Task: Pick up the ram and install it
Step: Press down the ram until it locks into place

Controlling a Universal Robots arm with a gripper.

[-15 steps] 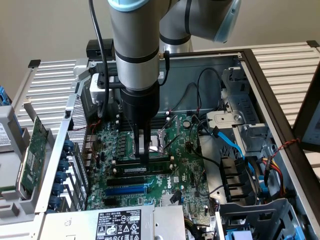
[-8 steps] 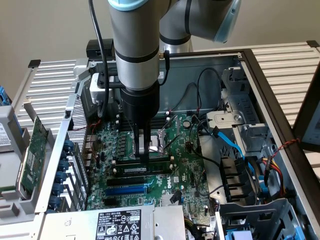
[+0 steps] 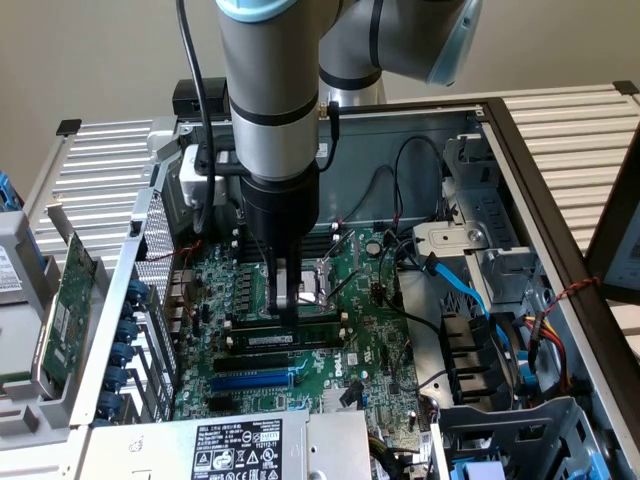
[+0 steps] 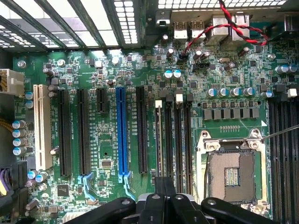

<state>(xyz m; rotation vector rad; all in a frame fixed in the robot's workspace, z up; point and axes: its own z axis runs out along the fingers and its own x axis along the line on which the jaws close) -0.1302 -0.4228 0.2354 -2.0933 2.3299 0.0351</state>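
Note:
The ram (image 3: 300,338) is a thin green stick with a white label. It stands on edge in a black memory slot on the motherboard (image 3: 370,360), just in front of the CPU socket (image 3: 325,278) in the exterior view. My gripper (image 3: 287,318) comes straight down onto its top edge, about mid-length. The fingers are shut, tips together, and nothing shows between them. In the wrist view the ram (image 4: 160,140) is a thin pale line running up to the shut gripper (image 4: 163,183), with a white end clip (image 4: 159,103) at its far end.
Empty memory slots (image 4: 180,140) lie beside the ram, and blue and black expansion slots (image 4: 121,135) lie further off. A green expansion card (image 3: 62,310) leans outside the case at the exterior view's left. Cables (image 3: 470,300) and drive bays crowd the right. The power supply (image 3: 235,448) is in front.

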